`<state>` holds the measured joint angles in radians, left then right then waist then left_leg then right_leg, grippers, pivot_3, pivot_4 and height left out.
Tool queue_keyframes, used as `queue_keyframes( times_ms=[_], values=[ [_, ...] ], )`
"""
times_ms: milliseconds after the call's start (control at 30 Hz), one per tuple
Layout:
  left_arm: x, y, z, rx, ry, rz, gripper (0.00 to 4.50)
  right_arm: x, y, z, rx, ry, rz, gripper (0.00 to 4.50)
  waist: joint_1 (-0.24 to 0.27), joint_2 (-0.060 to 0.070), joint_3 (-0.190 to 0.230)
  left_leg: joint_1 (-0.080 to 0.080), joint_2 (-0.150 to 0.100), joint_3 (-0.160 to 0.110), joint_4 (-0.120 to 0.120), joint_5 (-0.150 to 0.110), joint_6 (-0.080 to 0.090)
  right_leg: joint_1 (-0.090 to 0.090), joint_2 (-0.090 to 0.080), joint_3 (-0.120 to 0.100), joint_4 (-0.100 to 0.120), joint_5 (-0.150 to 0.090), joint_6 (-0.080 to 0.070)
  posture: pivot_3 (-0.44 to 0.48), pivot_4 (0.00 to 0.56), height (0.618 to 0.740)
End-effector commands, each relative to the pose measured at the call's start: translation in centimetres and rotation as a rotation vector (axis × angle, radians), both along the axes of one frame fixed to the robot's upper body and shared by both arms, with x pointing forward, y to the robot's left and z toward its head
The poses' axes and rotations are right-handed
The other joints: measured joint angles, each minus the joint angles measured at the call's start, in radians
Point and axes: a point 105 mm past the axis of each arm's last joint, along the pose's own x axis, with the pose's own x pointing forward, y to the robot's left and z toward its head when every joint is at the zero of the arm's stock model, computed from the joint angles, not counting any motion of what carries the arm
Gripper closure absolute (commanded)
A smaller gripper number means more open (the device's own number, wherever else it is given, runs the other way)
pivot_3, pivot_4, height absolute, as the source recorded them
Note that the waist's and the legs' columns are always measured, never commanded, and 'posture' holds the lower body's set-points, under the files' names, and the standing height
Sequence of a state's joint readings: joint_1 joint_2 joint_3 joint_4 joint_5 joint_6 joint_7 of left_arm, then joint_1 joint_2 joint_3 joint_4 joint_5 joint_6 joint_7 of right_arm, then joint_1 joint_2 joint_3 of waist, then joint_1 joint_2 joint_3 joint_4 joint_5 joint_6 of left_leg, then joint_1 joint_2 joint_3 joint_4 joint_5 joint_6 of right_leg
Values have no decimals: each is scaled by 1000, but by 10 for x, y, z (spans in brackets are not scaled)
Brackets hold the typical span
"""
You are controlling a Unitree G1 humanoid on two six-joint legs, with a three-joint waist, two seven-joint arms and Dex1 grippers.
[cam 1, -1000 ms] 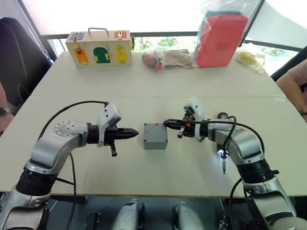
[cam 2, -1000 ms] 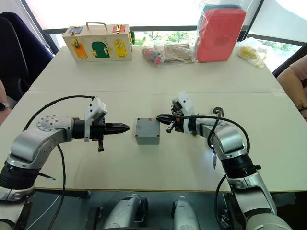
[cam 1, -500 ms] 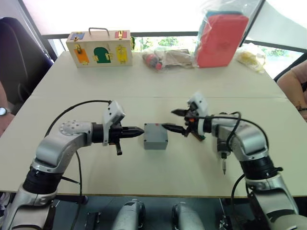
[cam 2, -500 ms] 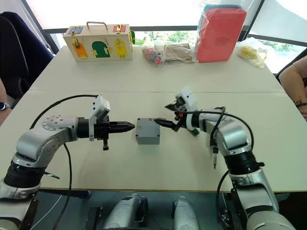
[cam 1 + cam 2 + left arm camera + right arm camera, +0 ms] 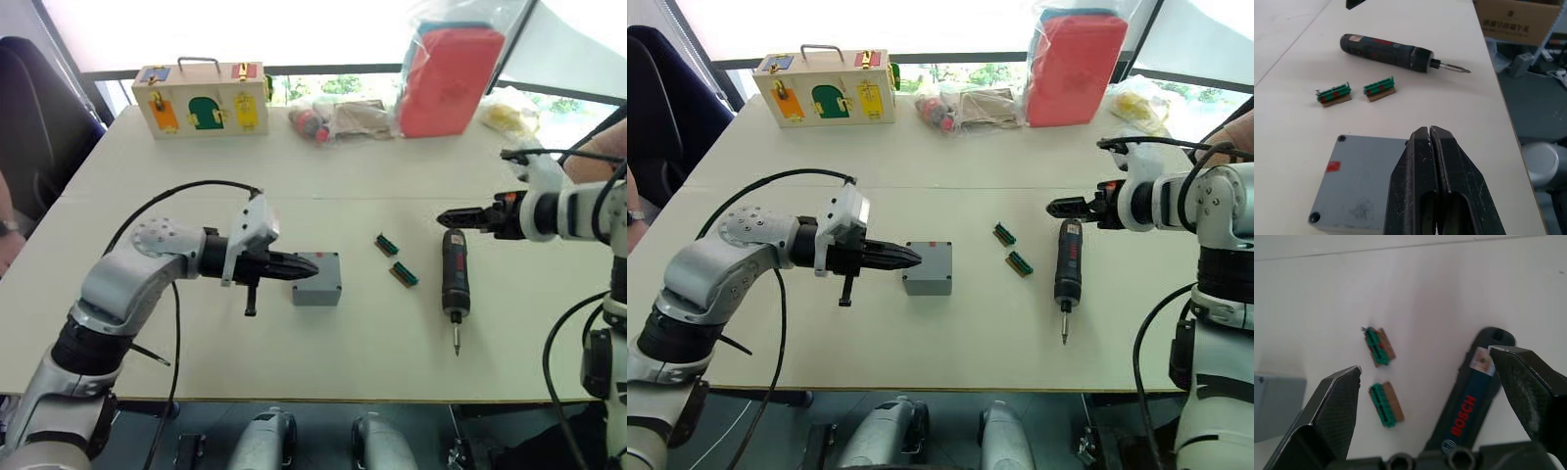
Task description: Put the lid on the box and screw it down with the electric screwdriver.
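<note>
The grey box (image 5: 318, 296) stands mid-table with the lid (image 5: 1359, 181) lying flat on top, red mark up. My left gripper (image 5: 309, 269) is shut, and its tips reach over the lid's left edge with nothing between them. The electric screwdriver (image 5: 454, 279) lies on the table to the right of the box, its bit pointing toward the front edge. My right gripper (image 5: 1425, 360) is open and empty. It hovers just beyond the back end of the screwdriver (image 5: 1469, 406), well right of the box.
Two small green-and-brown strips (image 5: 385, 245) (image 5: 404, 274) lie between box and screwdriver. At the far edge stand a wooden latch box (image 5: 204, 98), plastic bags (image 5: 338, 119) and a red pad in a bag (image 5: 451, 78). A person's arm (image 5: 598, 162) shows at the right.
My right gripper opened and drew back to the right, away from the box, uncovering the screwdriver and strips. My left gripper moved right and up, over the lid's edge.
</note>
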<state>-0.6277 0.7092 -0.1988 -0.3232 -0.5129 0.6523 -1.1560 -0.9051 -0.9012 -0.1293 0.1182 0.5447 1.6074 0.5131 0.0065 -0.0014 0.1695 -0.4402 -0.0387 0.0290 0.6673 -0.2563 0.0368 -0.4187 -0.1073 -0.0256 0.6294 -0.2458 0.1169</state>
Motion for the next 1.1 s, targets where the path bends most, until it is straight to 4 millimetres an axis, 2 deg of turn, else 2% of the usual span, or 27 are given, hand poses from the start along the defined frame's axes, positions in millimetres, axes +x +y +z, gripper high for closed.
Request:
queue_keyframes(
  times_ms=[33,167,300,467,633,800,900,1000,1100],
  values=[
    [-3,-6,6,25,-88,-44,4500,-9,-7,4,-15,73,22,46,-1,0,0,0,0,0,0,0,0,0,0,0,0,0,0,0,150,740],
    [-5,-13,7,32,-123,-71,4500,-20,-6,-18,-41,219,63,46,0,0,0,0,0,0,0,-2,3,0,0,0,0,0,0,0,150,740],
    [-9,-15,8,27,-124,-82,4500,-21,-8,-38,-67,308,47,46,-1,0,0,0,0,0,1,-2,4,0,0,0,-1,0,0,0,150,740],
    [-11,-12,5,28,-112,-71,4500,-17,-10,-53,-96,378,11,46,1,0,0,-1,1,0,1,-2,3,0,0,0,-1,0,0,0,150,740],
    [-11,-8,3,16,-96,-33,4500,-18,4,-63,-87,418,67,46,4,0,0,-1,1,0,1,-2,3,-1,1,0,-1,0,0,0,150,740],
    [-1,-5,0,-31,-73,41,4500,-17,5,-79,-131,455,49,46,5,0,0,-1,1,0,1,-2,3,0,1,0,-1,0,0,0,150,740],
    [3,-3,-1,-53,-61,73,4500,-17,8,-85,-161,463,63,642,3,-1,-1,0,1,-1,2,-2,3,1,1,0,-1,0,0,0,150,740],
    [4,-1,0,-72,-50,97,4500,-19,4,-90,-185,474,52,1745,3,-1,-1,0,1,-1,2,-2,3,1,1,0,0,0,0,0,150,740],
    [8,3,0,-85,-46,129,4500,-23,3,-95,-189,483,52,2396,4,-3,-2,0,1,-1,2,-2,3,1,1,0,0,0,0,0,150,740]
  ],
)
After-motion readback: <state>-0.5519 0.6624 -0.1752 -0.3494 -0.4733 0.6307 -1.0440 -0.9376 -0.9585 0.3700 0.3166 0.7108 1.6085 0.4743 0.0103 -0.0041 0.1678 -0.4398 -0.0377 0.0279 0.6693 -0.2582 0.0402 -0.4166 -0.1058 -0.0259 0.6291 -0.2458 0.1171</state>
